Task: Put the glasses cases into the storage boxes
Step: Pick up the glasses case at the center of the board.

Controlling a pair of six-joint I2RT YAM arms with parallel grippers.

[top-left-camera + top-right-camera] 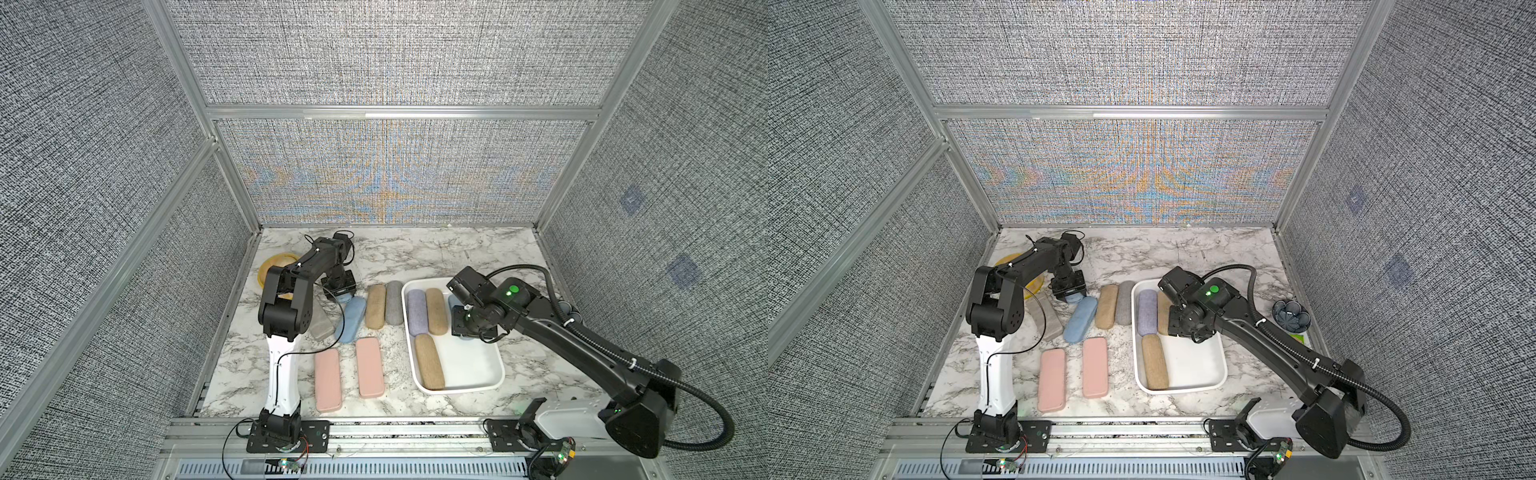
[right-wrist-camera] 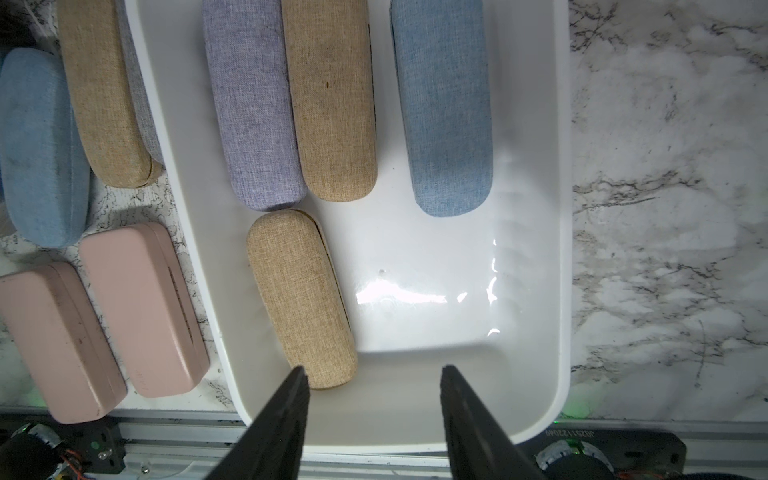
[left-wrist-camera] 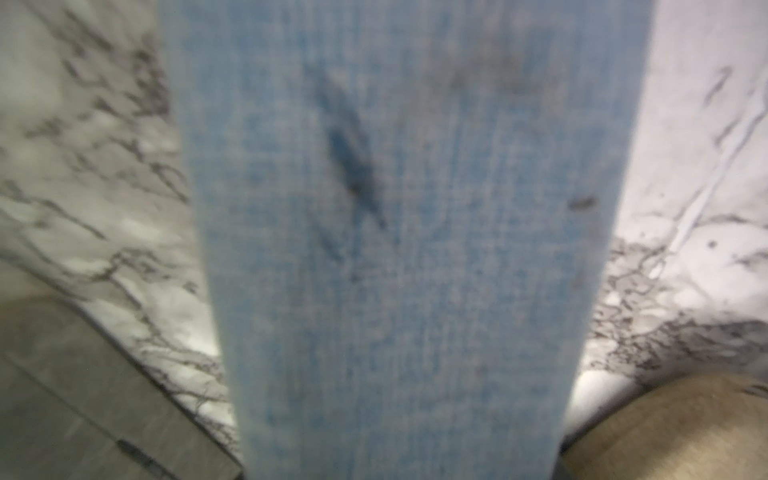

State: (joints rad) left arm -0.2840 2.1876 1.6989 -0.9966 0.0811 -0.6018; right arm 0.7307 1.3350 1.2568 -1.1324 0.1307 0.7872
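Observation:
My left gripper [image 1: 344,297] sits low just behind a light blue case [image 1: 351,320] on the table and is shut on a second light blue case; that case [image 3: 395,249] fills the left wrist view and hides the jaws. My right gripper [image 2: 374,370] hangs open and empty above the white tray [image 1: 478,380]. In the tray lie a lavender case [image 2: 253,112], two tan cases [image 2: 332,104] [image 2: 301,299] and a light blue case [image 2: 442,108]. On the table lie a tan case [image 1: 375,306], a grey case [image 1: 395,302], a flat grey case [image 1: 321,326] and two pink cases [image 1: 328,382] [image 1: 369,367].
A round yellow steamer basket [image 1: 276,266] stands at the back left behind the left arm. A small dark patterned bowl [image 1: 1291,316] sits by the right wall. Grey fabric walls close in the marble table on three sides; a metal rail runs along the front.

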